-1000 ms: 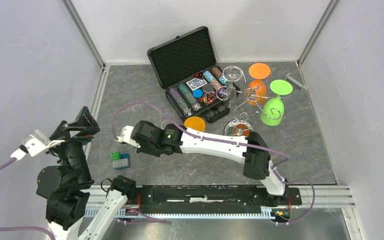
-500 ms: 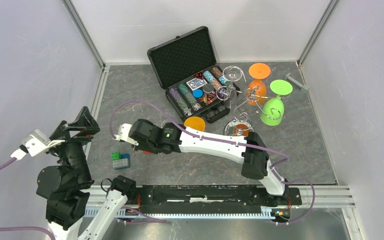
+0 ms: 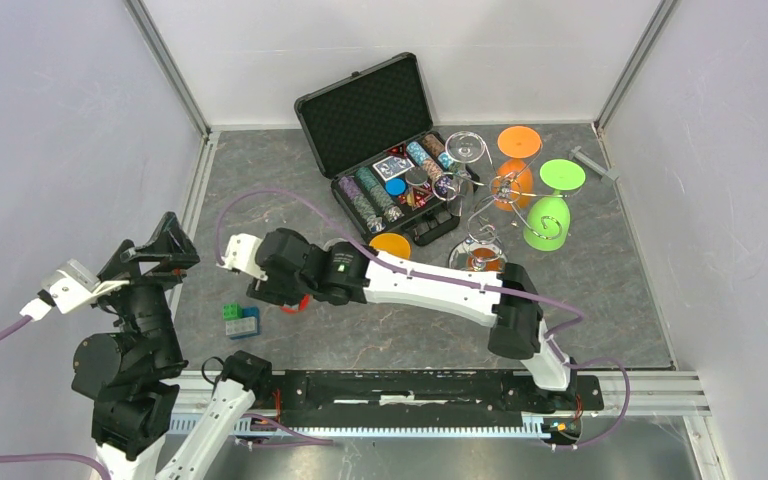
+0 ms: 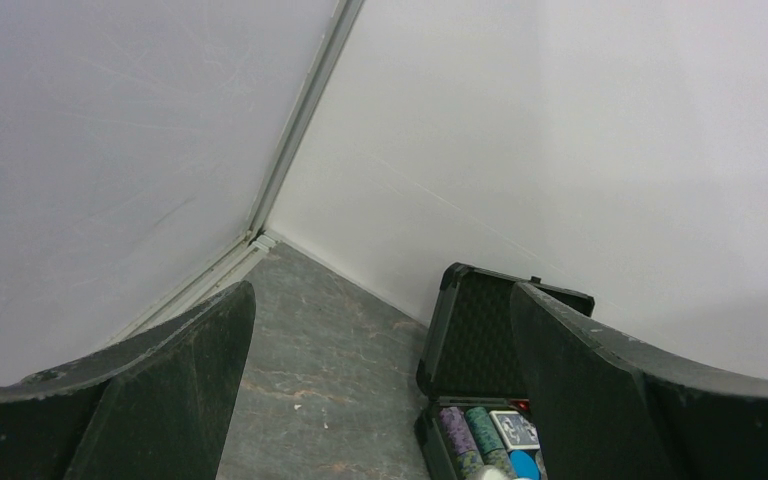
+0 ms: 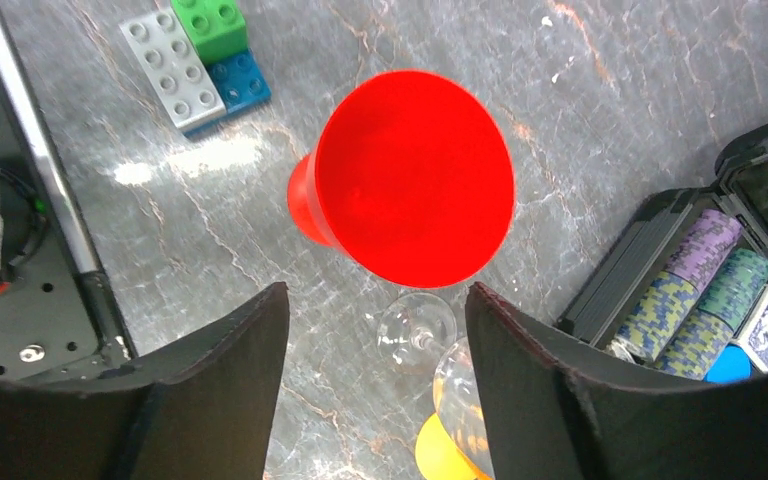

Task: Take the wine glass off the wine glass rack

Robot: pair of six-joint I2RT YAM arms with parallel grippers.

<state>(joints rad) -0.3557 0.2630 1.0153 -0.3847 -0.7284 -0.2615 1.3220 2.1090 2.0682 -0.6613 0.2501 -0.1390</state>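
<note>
And it's away! The right end effector (image 5: 375, 297) has just spread its jaws, letting go of the red wine glass (image 5: 415, 175), which a second ago sat clamped and hidden under the wrist. The glass now rests free on the surface (image 5: 610, 120), near the toy blocks (image 5: 195, 50) and well apart from the wine glass rack (image 3: 490, 215). That looks like this glass delivered. Orange and green glasses hang on the rack. Over on the other side, the left end effector (image 4: 380, 330) hangs wide open, holding nothing.
</note>
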